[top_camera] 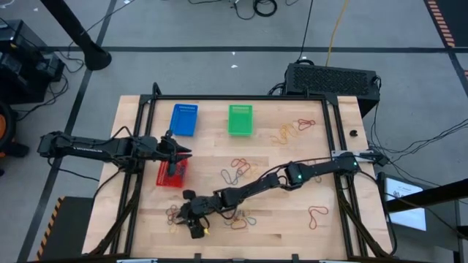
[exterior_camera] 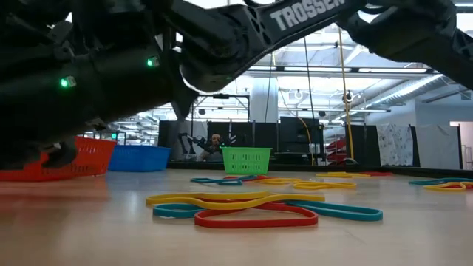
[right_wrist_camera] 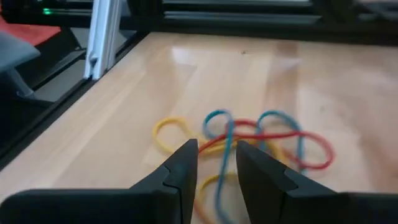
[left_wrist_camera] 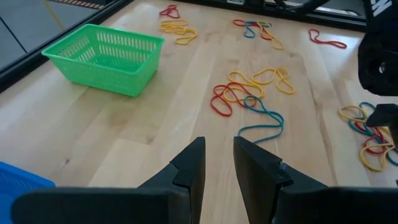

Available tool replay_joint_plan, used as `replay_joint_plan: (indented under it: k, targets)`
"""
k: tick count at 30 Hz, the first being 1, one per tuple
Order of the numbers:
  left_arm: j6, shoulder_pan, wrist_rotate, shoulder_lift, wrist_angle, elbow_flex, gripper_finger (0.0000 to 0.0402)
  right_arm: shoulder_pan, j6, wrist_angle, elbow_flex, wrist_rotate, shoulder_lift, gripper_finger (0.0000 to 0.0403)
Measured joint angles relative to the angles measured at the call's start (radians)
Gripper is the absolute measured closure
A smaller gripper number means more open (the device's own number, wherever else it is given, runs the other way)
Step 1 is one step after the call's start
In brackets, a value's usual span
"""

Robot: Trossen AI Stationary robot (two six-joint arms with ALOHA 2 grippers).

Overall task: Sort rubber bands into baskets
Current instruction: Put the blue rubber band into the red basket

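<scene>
Three baskets stand on the wooden table: blue (top_camera: 183,119) and green (top_camera: 240,119) near the far edge, red (top_camera: 172,174) at mid left. Loose rubber bands in red, yellow and blue lie in clusters. My left gripper (top_camera: 179,152) hovers over the red basket's far side, open by a narrow gap (left_wrist_camera: 217,163) with nothing in it. My right gripper (top_camera: 191,219) reaches to the near left, low over a tangle of rubber bands (right_wrist_camera: 249,140). It is open by a narrow gap (right_wrist_camera: 216,160) and points slanting down at the tangle's near edge.
More band clusters lie at mid table (top_camera: 238,170), far right (top_camera: 292,130), near right (top_camera: 317,215) and close to the low camera (exterior_camera: 251,209). A black box with a grille (top_camera: 333,79) sits behind the far right corner. Black frame rails (top_camera: 333,131) border the table.
</scene>
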Motion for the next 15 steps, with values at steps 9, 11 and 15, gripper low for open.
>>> replay_joint_plan:
  k: [9, 11, 15]
  targets:
    - [-0.006, 0.000, 0.000, 0.000, -0.055, 0.000, 0.0311, 0.002, 0.002, -0.025, 0.013, 0.040, 0.002, 0.0300]
    - [-0.006, 0.000, 0.000, 0.000, -0.053, 0.000, 0.0311, 0.002, 0.012, -0.024, 0.013, 0.044, 0.002, 0.0300]
    - [-0.006, 0.000, 0.000, 0.000, -0.051, 0.000, 0.0311, 0.002, 0.028, -0.062, 0.013, 0.054, 0.001, 0.0300]
